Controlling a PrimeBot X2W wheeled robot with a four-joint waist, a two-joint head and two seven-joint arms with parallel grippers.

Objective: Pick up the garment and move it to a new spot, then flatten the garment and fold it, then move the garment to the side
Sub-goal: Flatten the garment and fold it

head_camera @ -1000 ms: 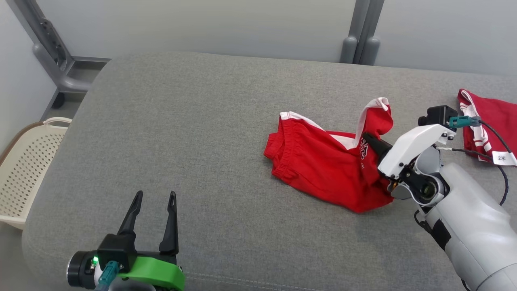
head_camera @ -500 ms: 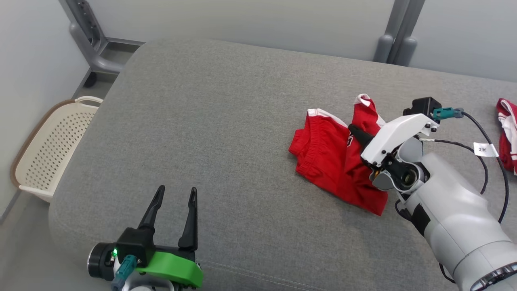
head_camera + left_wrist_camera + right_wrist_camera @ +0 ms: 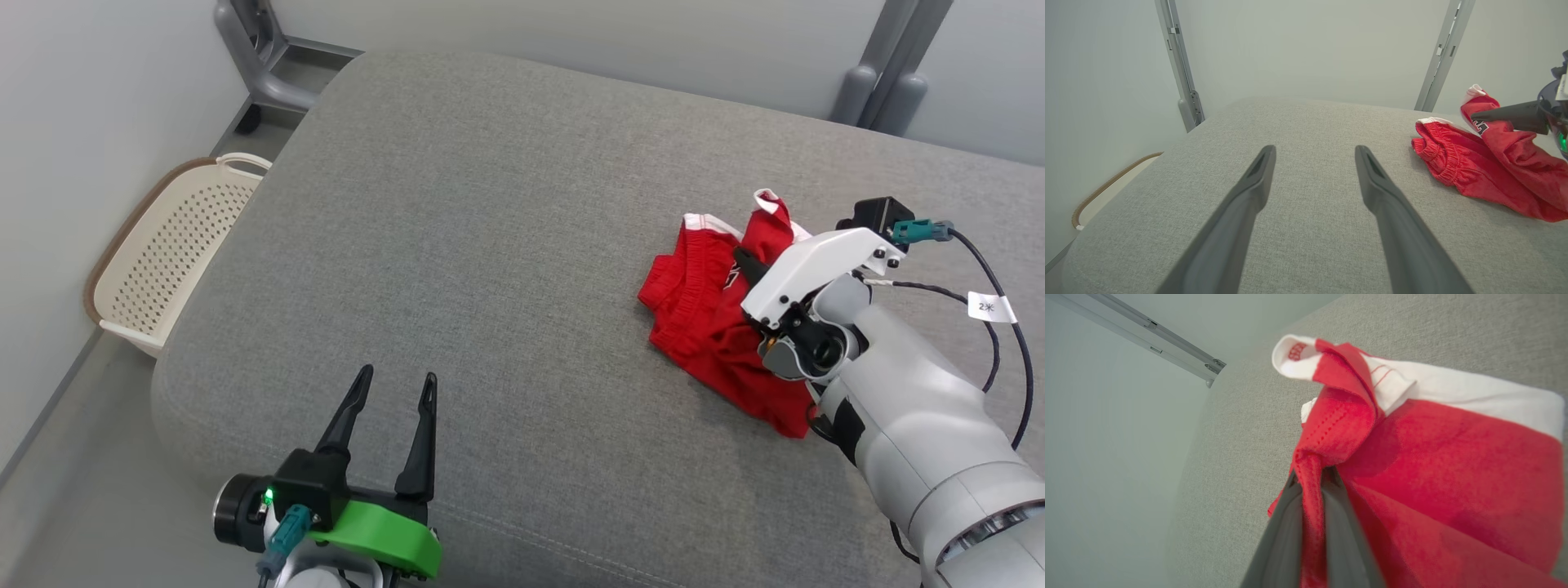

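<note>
Between the closed jaws of the right gripper (image 3: 1312, 475) sits a thin fold of the garment (image 3: 702, 322); the rest lies on the cushion (image 3: 490, 204) just below. So slim a pinch could slip if the trailing cloth snags. Well off, the left gripper (image 3: 396, 384) gapes empty.

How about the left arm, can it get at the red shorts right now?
Probably yes. The left fingers stand open, with bare cushion between them and the shorts. The right fingers pinch the far side, leaving the waistband end free.
</note>
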